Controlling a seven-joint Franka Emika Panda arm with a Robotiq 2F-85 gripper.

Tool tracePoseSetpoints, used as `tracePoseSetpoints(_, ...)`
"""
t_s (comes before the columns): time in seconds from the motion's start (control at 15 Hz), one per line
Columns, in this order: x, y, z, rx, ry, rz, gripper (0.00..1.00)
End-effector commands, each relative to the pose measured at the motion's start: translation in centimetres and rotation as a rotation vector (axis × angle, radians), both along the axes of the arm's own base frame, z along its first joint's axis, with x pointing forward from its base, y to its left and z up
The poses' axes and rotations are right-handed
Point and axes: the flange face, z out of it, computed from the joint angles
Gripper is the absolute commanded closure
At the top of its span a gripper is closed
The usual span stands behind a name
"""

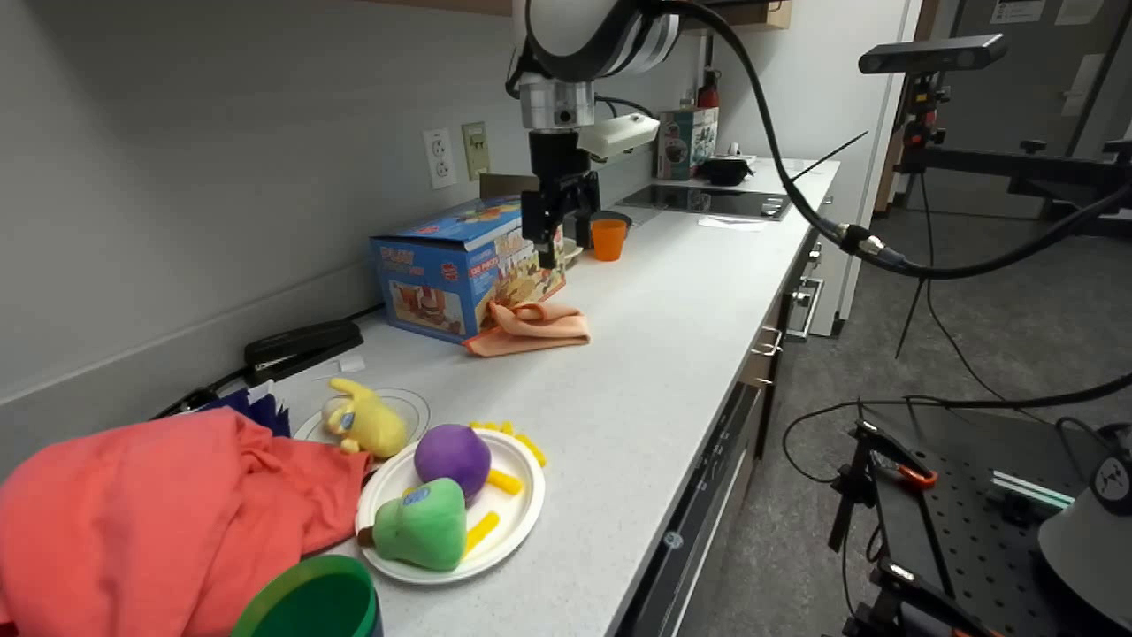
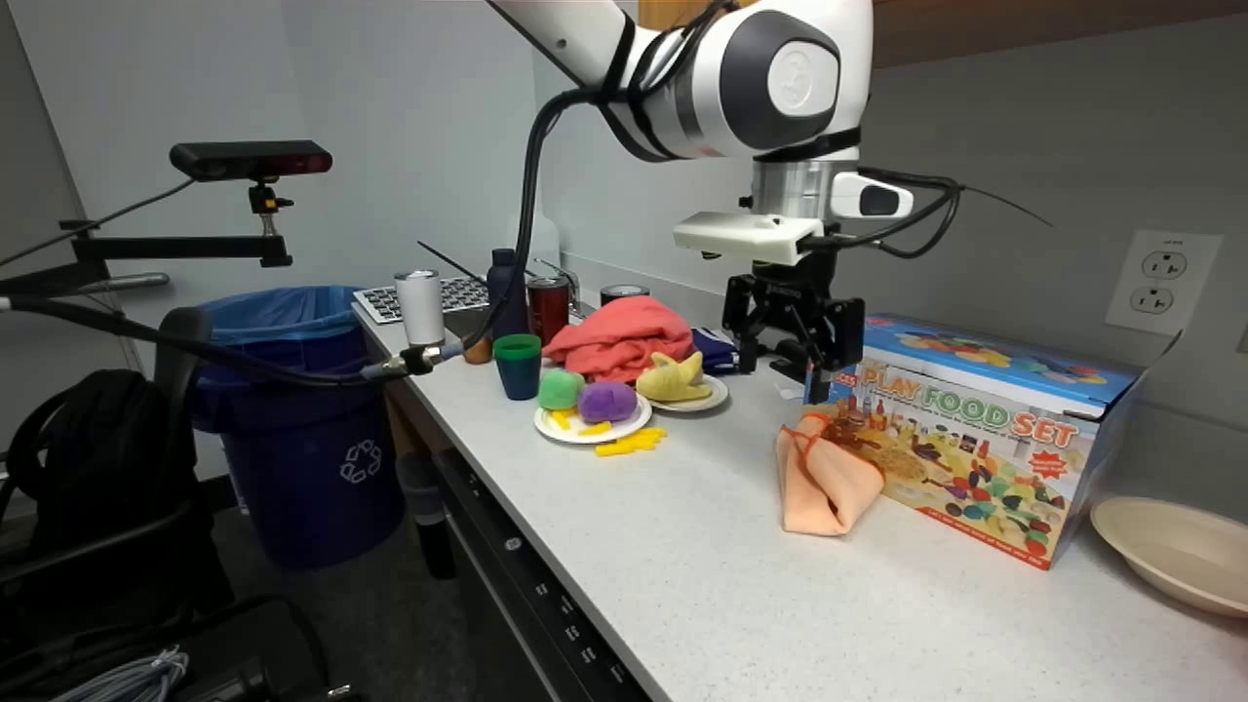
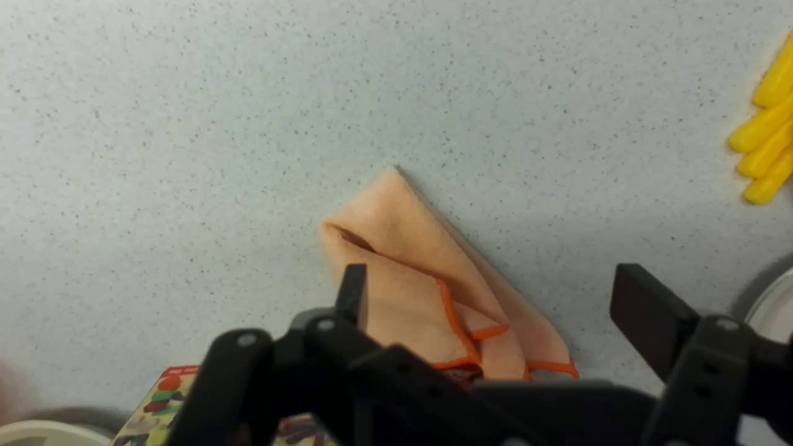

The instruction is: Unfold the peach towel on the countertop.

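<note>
- The hand (image 3: 495, 303) hangs above the towel (image 3: 433, 260), its 2 fingers spread well apart; I can see a gap between hand and towel in both exterior views.
- The towel lies on the surface (image 2: 682, 536), folded over on itself, peach with an orange edge. From the wrist, I see an orange-trimmed flap lying on top and a pointed corner reaching away from the hand.
- It sits right by a lower corner of the box (image 2: 965, 439); I can't tell whether the 2 touch.
- The box stands upright near the wall (image 1: 221, 133), printed "PLAY FOOD SET". A pale bowl (image 2: 1185, 551) is just beside it, and an orange cup (image 1: 608, 241) stands near it.
- The white arm (image 2: 780, 83) comes down from above, over the surface.
- A white plate (image 1: 517, 522) carries a green pear (image 1: 423, 526), a purple ball (image 1: 453, 456) and yellow sticks (image 1: 480, 533); more sticks lie just beside its rim.
- A yellow toy (image 2: 675, 378) rests on a 2nd plate (image 2: 720, 395), next to the 1st.
- Near these is a heap of red cloth (image 1: 177, 522), with a green cup (image 1: 309, 597) upright beside it and a dark blue cloth (image 2: 717, 353) close by.
- Further along the surface there's a black cooktop (image 1: 707, 199).
- On the floor, a blue bin (image 2: 302, 478) bears a recycling mark; a camera (image 2: 252, 161) is mounted near it, higher up.
</note>
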Motion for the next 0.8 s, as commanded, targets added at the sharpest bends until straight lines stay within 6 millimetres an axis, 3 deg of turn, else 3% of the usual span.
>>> tracePoseSetpoints(0.0, 1.2, -1.7, -1.8, 0.022, 0.023, 0.025, 0.00)
tracePoseSetpoints(0.4, 3.9, -1.3, -5.0, 0.026, 0.055, 0.081, 0.00)
tracePoseSetpoints(0.73, 6.4, -1.3, -6.0, 0.016, 0.017, 0.078, 0.00)
